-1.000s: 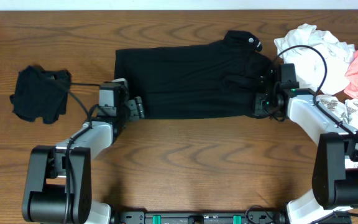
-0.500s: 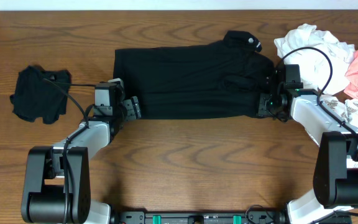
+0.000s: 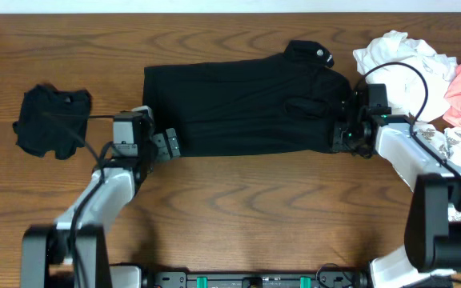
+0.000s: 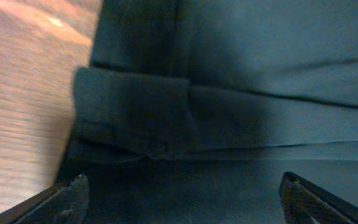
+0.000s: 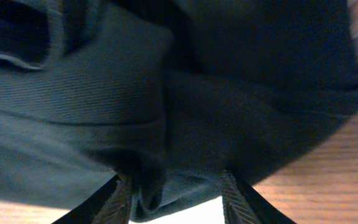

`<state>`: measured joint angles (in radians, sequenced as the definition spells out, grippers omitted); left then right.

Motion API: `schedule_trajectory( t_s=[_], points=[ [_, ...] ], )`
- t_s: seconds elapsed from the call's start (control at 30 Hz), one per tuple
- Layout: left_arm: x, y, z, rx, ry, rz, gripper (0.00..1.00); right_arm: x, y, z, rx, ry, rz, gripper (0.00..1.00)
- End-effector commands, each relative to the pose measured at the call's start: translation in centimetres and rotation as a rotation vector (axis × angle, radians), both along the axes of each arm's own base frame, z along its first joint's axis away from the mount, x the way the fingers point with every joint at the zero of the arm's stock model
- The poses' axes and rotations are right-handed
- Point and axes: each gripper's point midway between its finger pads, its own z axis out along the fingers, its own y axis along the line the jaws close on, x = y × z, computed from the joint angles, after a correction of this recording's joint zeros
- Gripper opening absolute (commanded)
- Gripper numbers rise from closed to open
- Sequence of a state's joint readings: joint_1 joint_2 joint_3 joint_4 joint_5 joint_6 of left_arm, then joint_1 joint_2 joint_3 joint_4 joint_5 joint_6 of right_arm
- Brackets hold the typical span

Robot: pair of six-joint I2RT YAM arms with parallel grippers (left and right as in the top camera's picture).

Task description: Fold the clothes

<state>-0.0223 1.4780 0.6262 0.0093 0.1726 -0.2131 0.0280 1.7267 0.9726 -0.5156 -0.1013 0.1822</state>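
Overhead, your left hand has just let go. Over the last second it has backed away from the near-left corner of the black shirt and spread its fingers fully apart. On the left wrist view both tips sit far apart at the bottom corners of the frame with nothing between them. The shirt's folded hem lies just ahead of the hand, flat on the table. That edge has been drawn slightly outward compared with a second ago, so the cloth looks a little straighter there.

Your right hand has hardly moved. It sits at the shirt's opposite near corner, and its wrist view shows the fingers part open over a bunched fold of black fabric, so read it as not clamped on the shirt.

For the task, this looks like the end of a smoothing pull, not a fold: the shirt lies spread out between your two hands. The left hand is free to take a new hold. The corner at the right hand is wrinkled and probably wants flattening first.
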Motion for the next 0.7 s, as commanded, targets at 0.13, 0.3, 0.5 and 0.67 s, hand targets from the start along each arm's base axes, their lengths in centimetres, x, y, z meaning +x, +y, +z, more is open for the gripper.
schedule_trajectory(
  t_s=[0.13, 0.3, 0.5, 0.67],
  points=[
    [0.9, 0.2, 6.5, -0.009, -0.194, 0.013, 0.98, 2.1, 0.1, 9.3, 0.013, -0.294, 0.026, 0.48],
    [0.9, 0.2, 7.1, -0.009, -0.211, 0.012, 0.98, 3.7, 0.4, 12.4, 0.027, -0.432, 0.034, 0.51],
    [0.1, 0.2, 5.6, -0.009, -0.145, 0.012, 0.98, 4.1, 0.5, 7.6, 0.03, -0.311, 0.034, 0.49],
    [-0.3, 0.2, 5.2, -0.008, -0.121, 0.012, 0.98, 5.2, 0.5, 2.8, 0.031, -0.246, 0.034, 0.49]
  ],
)
